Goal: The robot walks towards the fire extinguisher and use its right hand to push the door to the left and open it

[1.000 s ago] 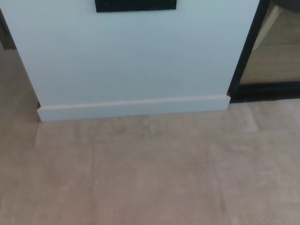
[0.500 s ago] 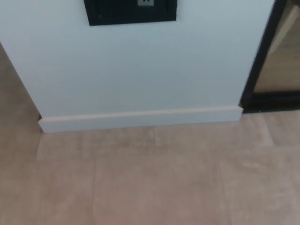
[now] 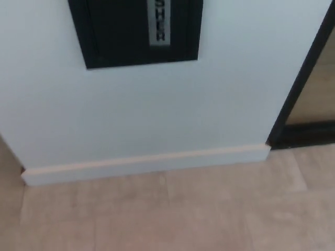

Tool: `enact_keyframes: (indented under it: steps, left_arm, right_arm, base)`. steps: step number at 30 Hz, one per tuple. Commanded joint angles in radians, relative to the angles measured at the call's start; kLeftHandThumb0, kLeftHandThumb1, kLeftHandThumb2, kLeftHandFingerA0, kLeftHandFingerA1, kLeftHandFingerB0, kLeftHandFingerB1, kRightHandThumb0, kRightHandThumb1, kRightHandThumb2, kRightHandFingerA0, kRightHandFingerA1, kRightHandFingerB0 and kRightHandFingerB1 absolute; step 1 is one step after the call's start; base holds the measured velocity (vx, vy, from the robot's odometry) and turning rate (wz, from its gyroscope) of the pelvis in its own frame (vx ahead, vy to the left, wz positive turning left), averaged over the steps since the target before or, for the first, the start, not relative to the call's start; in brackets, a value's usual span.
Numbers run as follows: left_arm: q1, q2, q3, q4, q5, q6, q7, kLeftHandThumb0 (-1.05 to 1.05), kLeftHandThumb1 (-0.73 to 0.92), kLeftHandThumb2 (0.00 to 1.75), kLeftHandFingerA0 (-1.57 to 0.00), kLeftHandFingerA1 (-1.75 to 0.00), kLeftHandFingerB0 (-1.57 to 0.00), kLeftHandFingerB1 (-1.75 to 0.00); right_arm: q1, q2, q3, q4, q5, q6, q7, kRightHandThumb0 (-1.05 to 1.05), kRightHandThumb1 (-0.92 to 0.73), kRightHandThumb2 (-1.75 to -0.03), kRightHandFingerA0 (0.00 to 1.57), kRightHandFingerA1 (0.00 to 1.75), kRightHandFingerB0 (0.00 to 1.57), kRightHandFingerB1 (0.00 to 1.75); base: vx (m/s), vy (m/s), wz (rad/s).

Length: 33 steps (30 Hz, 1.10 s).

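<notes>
Door (image 3: 138, 31) — a black panel set in the white wall (image 3: 157, 120), at the top edge of the view, with a grey vertical label (image 3: 159, 21) ending in "SHER"; its long axis runs upright. Below it lie the baseboard (image 3: 146, 163) and tan floor (image 3: 157, 214); a dark frame (image 3: 303, 94) stands at right. Neither hand is in view, so their state cannot be told — the door lies ahead and above, and the right hand must judgeably rise to reach it.
</notes>
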<state>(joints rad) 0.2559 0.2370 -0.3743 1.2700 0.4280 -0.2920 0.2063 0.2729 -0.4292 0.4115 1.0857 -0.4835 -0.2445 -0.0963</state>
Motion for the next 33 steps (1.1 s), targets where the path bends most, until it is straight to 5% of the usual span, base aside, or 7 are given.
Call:
enact_keyframes:
  steps: [1, 14, 18, 19, 27, 28, 33]
  left_arm:
    - [-0.135, -0.036, 0.493, 0.0, -0.519, 0.089, -0.288, -0.47, 0.53, 0.56, -0.27, -0.57, -0.26, -0.38]
    - [-0.195, -0.021, 0.567, 0.021, -0.384, 0.096, -0.289, -0.59, 0.41, 0.78, -0.31, -0.58, -0.26, -0.46]
    - [-0.201, -0.028, 0.605, 0.035, -0.38, 0.108, -0.305, -0.6, 0.52, 0.56, -0.27, -0.63, -0.35, -0.37]
    - [-0.197, -0.03, 0.603, 0.033, -0.375, 0.108, -0.302, -0.59, 0.53, 0.56, -0.38, -0.57, -0.36, -0.35]
    - [-0.188, -0.027, 0.61, 0.033, -0.381, 0.115, -0.316, -0.61, 0.41, 0.78, -0.31, -0.6, -0.27, -0.46]
    - [-0.184, -0.024, 0.602, 0.033, -0.372, 0.114, -0.314, -0.61, 0.53, 0.56, -0.29, -0.56, -0.33, -0.34]
    - [-0.178, -0.018, 0.582, 0.032, -0.364, 0.114, -0.312, -0.59, 0.54, 0.57, -0.28, -0.54, -0.33, -0.34]
  right_arm:
    - [-0.103, 0.003, -0.307, 0.093, 0.316, -0.039, 0.114, -0.72, -0.61, -0.57, 0.09, 0.89, 0.0, 0.57]
    - [-0.16, -0.006, -0.372, 0.09, 0.258, -0.059, 0.148, -0.76, -0.64, -0.57, 0.09, 0.94, 0.0, 0.6]
    - [-0.168, 0.003, -0.397, 0.115, 0.256, -0.054, 0.162, -0.78, -0.49, -0.86, 0.17, 0.75, 0.0, 0.57]
    - [-0.159, 0.003, -0.4, 0.112, 0.258, -0.063, 0.165, -0.78, -0.64, -0.57, 0.05, 0.94, 0.0, 0.63]
    - [-0.149, 0.012, -0.423, 0.12, 0.275, -0.057, 0.181, -0.75, -0.62, -0.57, 0.06, 0.91, 0.0, 0.61]
    - [-0.142, 0.01, -0.42, 0.116, 0.272, -0.06, 0.182, -0.78, -0.49, -0.86, 0.15, 0.74, 0.0, 0.55]
    - [-0.128, 0.004, -0.414, 0.104, 0.267, -0.073, 0.185, -0.75, -0.63, -0.57, 0.07, 0.91, 0.0, 0.6]
  base:
    - [0.52, -0.006, 0.06]
    - [0.4, -0.035, 0.16]
    - [0.43, -0.164, -0.04]
    - [0.24, -0.008, -0.22]
    - [0.26, 0.093, -0.2]
    - [0.36, 0.234, 0.01]
    - [0.22, 0.115, 0.01]
